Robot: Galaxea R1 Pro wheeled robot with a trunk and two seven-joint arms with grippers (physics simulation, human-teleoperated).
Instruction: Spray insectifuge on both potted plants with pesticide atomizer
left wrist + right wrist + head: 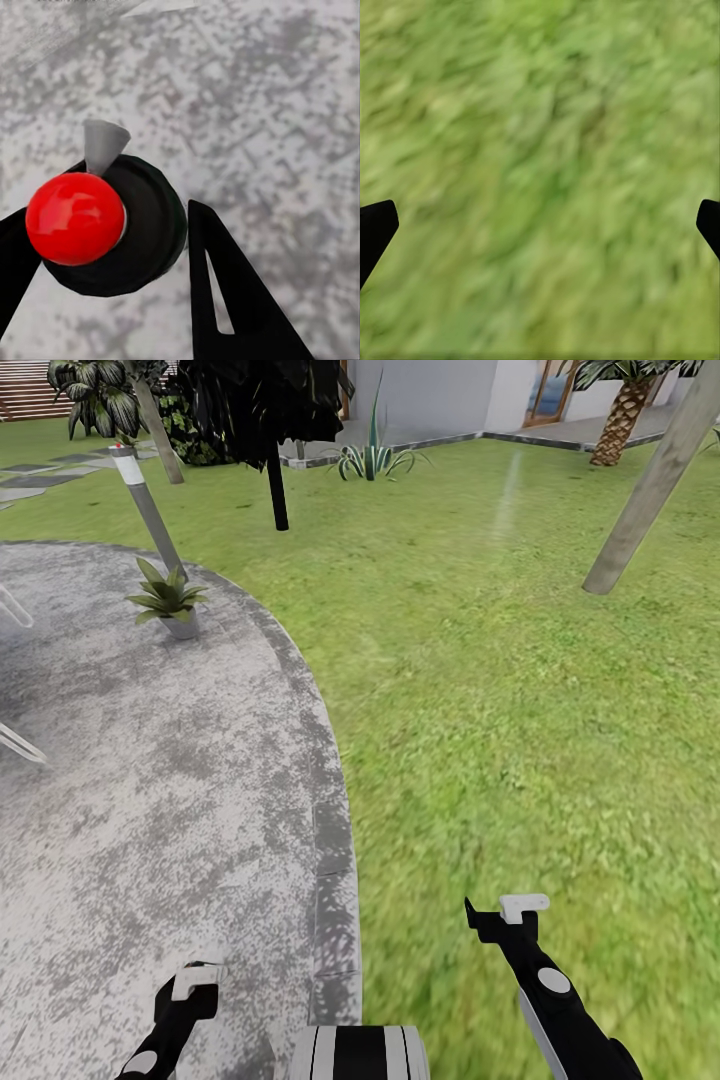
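Currently, item one: round grey mottled paved patio, stone-textured with a curved slab border; landmark for all entries below.

Item two: small potted plant, a low rosette of broad pointed green leaves in a short grey pot, standing on the patio close to its far edge. A second such plant is not identified.

Item three: pesticide atomizer, a dark rounded body with a glossy red ball cap and a grey cone nozzle, seen from above over the patio. It sits between the black tapered fingers of the left claw, which is clamped on it; judged held upright for carrying toward the plant.

Item four: right claw, black fingertips set wide apart with nothing between them, hanging over the rough green lawn beside the patio; judged idle, kept clear of the spraying arm.

Item five: leaning grey post with a white, red-ringed top, rising just beyond the plant.

Judgement: atomizer collected; spraying not begun.
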